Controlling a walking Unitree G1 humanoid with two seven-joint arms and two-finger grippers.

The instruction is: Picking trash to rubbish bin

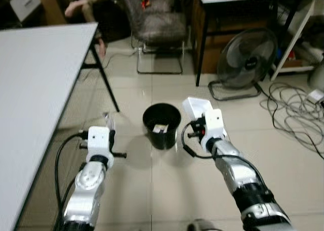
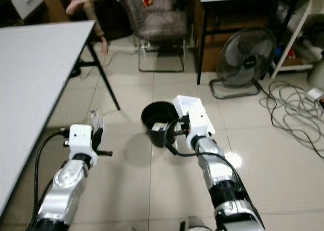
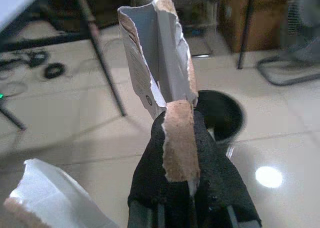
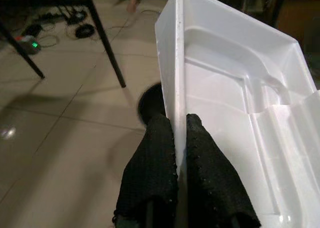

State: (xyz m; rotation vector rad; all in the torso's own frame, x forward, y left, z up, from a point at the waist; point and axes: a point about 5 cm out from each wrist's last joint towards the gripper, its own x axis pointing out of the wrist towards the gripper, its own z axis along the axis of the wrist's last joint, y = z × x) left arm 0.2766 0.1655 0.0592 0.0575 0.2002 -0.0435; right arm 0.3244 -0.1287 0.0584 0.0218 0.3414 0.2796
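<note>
The tiled floor (image 1: 152,190) is the largest surface; open tile lies between the two arms and in front of the bin. A grey tabletop (image 1: 35,89) runs along the robot's left, its edge passing just beside the left arm, with a black table leg (image 1: 106,84) angled down to the floor near the bin. Beyond the bin stand a chair (image 1: 159,24), a dark desk (image 1: 243,18) and a floor fan (image 1: 246,59); loose cables (image 1: 296,109) spread over the tile to the right.

The black rubbish bin (image 1: 162,125) stands on the floor between the arms, rim open upward, with a pale scrap visible inside.

The right gripper (image 4: 181,133) has its fingers (image 4: 152,173) closed on the edge of a white plastic tray (image 4: 240,88), held just beside the bin's right rim.

The left gripper (image 3: 179,123) has its fingers (image 3: 212,163) closed on a torn piece of cardboard (image 3: 157,53), held upright to the left of the bin, apart from it.
</note>
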